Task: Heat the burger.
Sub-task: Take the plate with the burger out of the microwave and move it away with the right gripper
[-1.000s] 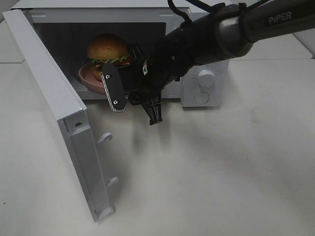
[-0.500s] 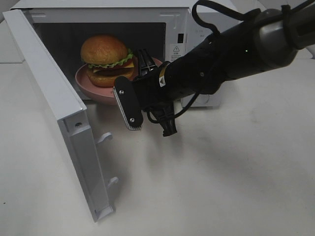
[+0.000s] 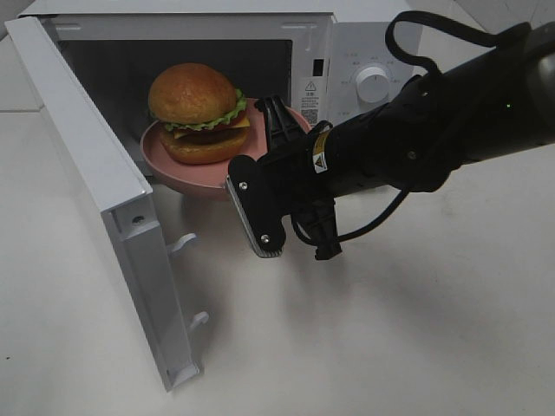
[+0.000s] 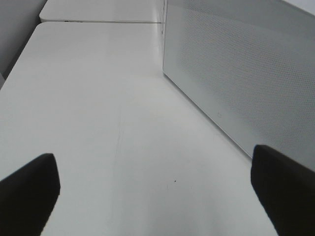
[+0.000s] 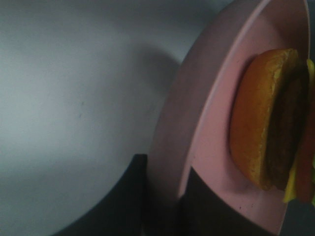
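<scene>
The burger point(image 3: 198, 113) sat on a pink plate point(image 3: 186, 169) at the microwave point(image 3: 347, 52) mouth, near the bench's far edge. The right gripper point(image 3: 279, 160) was clamped on the plate's rim. The left gripper point(image 4: 157, 189) stood wide apart, holding nothing, beside the door point(image 3: 95, 186).

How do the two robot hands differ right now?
The right hand is shut on the rim of the pink plate carrying the burger at the mouth of the microwave; the left hand holds nothing, its fingers spread apart. The right hand is lifted at the oven opening, while the left hand hangs over bare table beside the open door. Both have dark fingers.
</scene>
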